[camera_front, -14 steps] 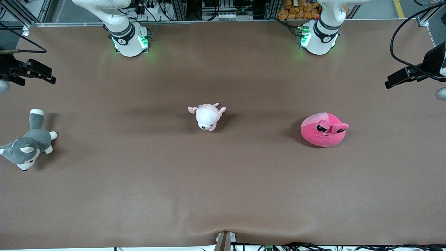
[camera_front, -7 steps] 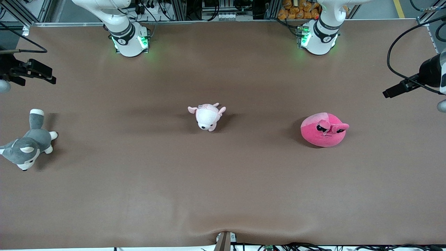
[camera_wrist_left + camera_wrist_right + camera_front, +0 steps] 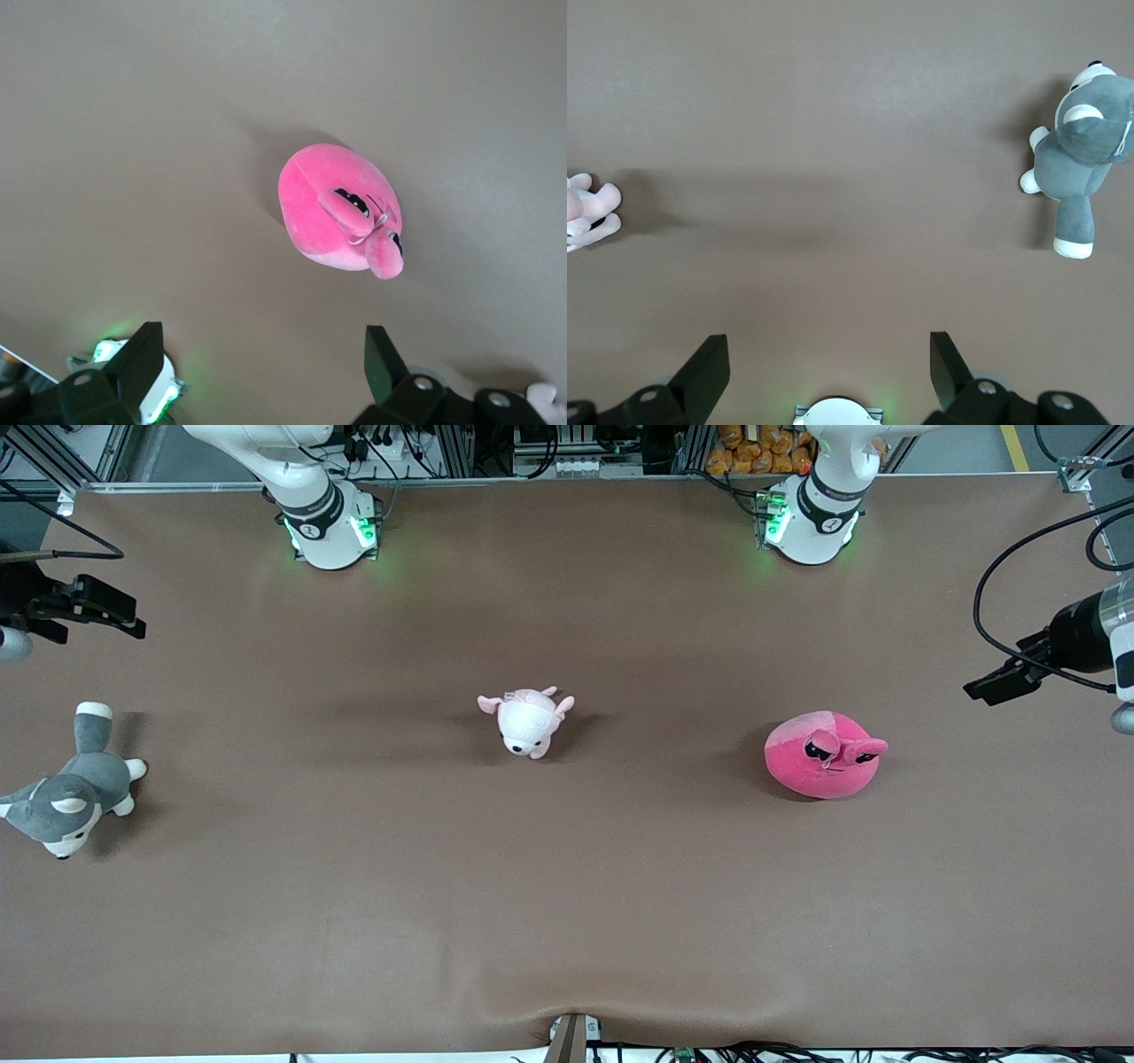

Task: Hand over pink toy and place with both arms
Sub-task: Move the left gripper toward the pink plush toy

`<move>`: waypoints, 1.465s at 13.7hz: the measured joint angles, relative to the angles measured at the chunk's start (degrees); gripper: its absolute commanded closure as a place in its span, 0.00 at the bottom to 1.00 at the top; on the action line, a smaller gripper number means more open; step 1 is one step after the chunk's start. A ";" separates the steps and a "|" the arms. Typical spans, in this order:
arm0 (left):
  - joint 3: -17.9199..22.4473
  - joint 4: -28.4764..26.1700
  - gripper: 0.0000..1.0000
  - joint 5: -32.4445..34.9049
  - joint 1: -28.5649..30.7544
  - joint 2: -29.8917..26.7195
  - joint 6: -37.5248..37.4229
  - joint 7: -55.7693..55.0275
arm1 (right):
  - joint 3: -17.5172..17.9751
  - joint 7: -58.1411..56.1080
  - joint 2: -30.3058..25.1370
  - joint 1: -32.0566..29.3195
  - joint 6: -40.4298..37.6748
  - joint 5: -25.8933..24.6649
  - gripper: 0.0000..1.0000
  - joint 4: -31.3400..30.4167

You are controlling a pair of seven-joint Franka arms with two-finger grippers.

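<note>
Pink toy on the brown table, toward the left arm's end, eyes up, untouched. Also in the left wrist view, lying apart from the two spread fingers.

Left gripper up in the air over the table's edge at the left arm's end, jaws released, nothing held.

Right gripper up over the right arm's end of the table, jaws released, empty.

Pale pink-and-white plush mid-table. Grey husky plush at the right arm's end, lying on its side.
</note>
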 measured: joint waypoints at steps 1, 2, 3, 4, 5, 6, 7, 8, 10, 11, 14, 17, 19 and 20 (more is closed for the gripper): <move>-0.03 -0.90 0.00 -0.11 0.00 0.01 0.66 -1.84 | 0.01 0.00 0.02 0.00 0.00 0.00 0.00 0.00; -0.05 -1.87 0.00 -0.18 0.00 0.01 1.48 -3.33 | 0.02 0.00 0.03 0.01 0.00 0.00 0.00 0.00; -0.07 -2.80 0.00 -0.26 0.00 0.00 2.36 -4.88 | 0.02 0.00 0.04 0.01 0.00 0.00 0.00 0.00; -0.12 -3.76 0.00 -0.51 0.00 -0.02 3.31 -7.32 | 0.02 0.00 0.05 0.01 0.01 0.00 0.00 0.00; -0.24 -4.79 0.00 -1.09 -0.01 -0.03 4.61 -10.37 | 0.02 0.00 0.06 0.02 0.05 0.00 0.00 0.00; -0.37 -5.80 0.00 -1.94 -0.02 -0.03 6.04 -13.11 | 0.04 0.00 0.08 0.07 0.18 0.03 0.00 0.00; -0.46 -6.93 0.00 -3.21 -0.03 -0.05 7.69 -15.19 | 0.09 0.00 0.09 0.18 0.29 0.03 0.00 0.00; -0.47 -8.19 0.00 -4.22 -0.03 -0.05 9.29 -16.28 | 0.16 0.00 0.11 0.28 0.35 0.04 0.00 0.00; -0.43 -10.18 0.00 -4.52 -0.01 -0.03 11.13 -16.96 | 0.28 0.00 0.22 0.44 0.45 0.04 0.00 0.00; -0.43 -10.46 0.00 -4.52 -0.01 0.02 11.54 -17.02 | 0.32 0.00 0.29 0.47 0.49 0.04 0.00 0.00; -0.51 -8.55 0.00 -4.47 -0.64 0.62 11.50 -17.02 | 0.35 0.00 0.37 0.48 0.54 0.04 0.00 -0.01; -0.66 -2.56 0.00 -2.50 -1.24 3.62 7.26 -17.02 | 0.36 0.00 0.37 0.50 0.57 0.04 0.00 0.00; -0.60 -0.13 0.00 -2.14 -1.19 5.36 6.27 -17.02 | 0.36 0.00 0.37 0.50 0.57 0.04 0.00 0.00; -0.54 0.33 0.00 -2.03 -1.14 5.83 6.05 -17.05 | 0.36 0.00 0.37 0.50 0.57 0.04 0.00 0.00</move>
